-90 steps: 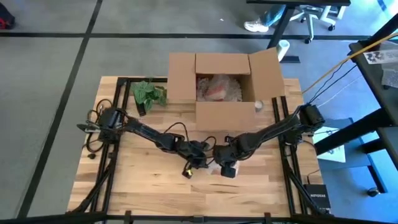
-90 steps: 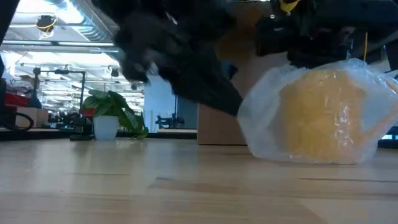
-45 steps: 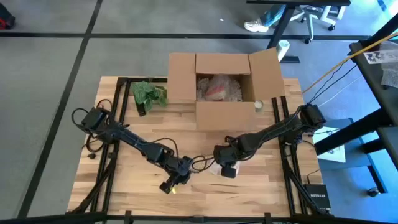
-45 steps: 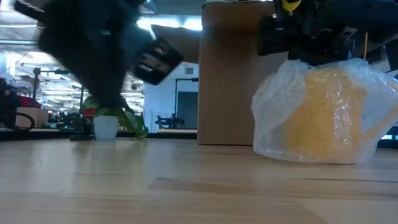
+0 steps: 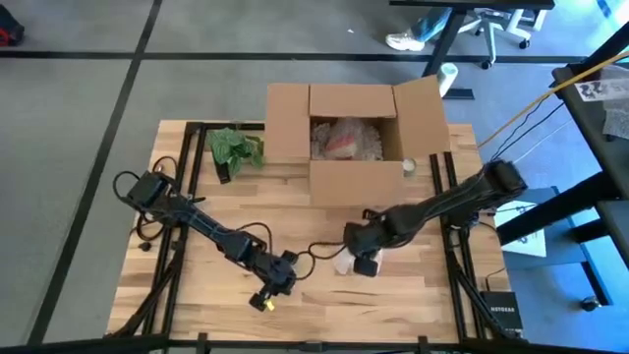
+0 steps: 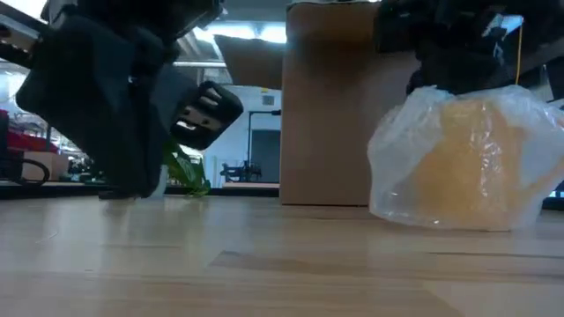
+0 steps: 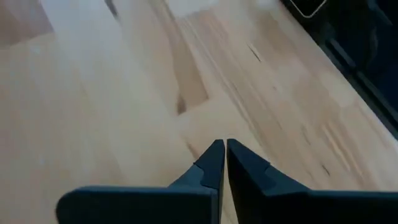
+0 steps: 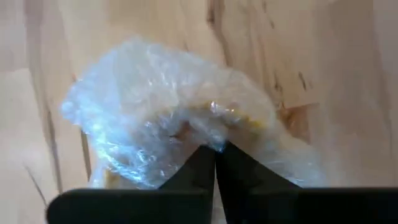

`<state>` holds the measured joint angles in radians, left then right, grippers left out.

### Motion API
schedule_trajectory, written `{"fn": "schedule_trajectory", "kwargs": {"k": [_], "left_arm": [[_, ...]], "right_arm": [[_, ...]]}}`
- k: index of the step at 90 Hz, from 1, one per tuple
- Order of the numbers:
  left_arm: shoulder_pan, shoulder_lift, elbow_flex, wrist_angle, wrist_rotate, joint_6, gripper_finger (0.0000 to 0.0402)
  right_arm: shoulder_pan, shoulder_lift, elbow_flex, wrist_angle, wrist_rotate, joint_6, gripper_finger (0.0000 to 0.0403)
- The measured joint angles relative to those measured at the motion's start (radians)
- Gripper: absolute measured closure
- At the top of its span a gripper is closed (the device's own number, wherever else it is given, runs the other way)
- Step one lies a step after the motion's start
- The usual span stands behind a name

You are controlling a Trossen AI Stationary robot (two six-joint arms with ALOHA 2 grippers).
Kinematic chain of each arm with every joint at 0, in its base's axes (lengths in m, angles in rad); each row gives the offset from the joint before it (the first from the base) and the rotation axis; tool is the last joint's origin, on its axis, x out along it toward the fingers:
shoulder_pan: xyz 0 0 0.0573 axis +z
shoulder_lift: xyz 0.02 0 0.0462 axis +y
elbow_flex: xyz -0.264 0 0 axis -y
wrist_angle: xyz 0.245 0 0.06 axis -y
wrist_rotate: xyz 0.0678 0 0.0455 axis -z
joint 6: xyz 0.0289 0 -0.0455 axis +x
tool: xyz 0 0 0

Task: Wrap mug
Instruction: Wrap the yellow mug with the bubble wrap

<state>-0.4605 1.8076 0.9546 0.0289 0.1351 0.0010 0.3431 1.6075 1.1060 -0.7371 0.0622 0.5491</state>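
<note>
A yellow mug point(image 6: 458, 163) sits on the table, bundled in clear bubble wrap point(image 8: 155, 106); in the high view the bundle point(image 5: 343, 264) shows just in front of the cardboard box. My right gripper point(image 8: 216, 151) is above it, shut on the wrap at the bundle's top point(image 6: 445, 88). Off to the bundle's left and nearer the front edge, my left gripper point(image 5: 265, 295) hovers low over bare wood, shut point(image 7: 224, 148) with nothing in it. My right gripper pinches a gathered bunch of bubble wrap point(image 8: 214, 140) at the top of the bundle between its two fingers. The fingers come from above, slanting in from the table's right. The bundle stands with its bottom point(image 6: 454, 222) on the table.
An open cardboard box point(image 5: 354, 182) stands at the back middle, with another wrapped thing point(image 5: 339, 141) inside it. A small potted plant point(image 5: 234, 147) is at the back left. Bare wood lies along the front edge and at the left point(image 5: 197, 295).
My left gripper has drawn away from the bundle, toward the table's near left, and now hovers apart from it. The left side of the wrap has drawn in toward the mug. My right gripper has kept its hold on the bundle's top.
</note>
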Motion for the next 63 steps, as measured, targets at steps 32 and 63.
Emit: {"fn": "schedule_trajectory", "kwargs": {"k": [32,63], "left_arm": [[0.004,-0.001,-0.006,0.138,-0.014,0.09,0.0402],[-0.014,-0.058,-0.007,0.044,-0.019,0.088,0.0402]], "right_arm": [[0.059,-0.001,0.044,-0.068,0.07,0.033,0.0403],[0.021,0.004,-0.132,0.177,-0.017,0.049,0.0403]]}}
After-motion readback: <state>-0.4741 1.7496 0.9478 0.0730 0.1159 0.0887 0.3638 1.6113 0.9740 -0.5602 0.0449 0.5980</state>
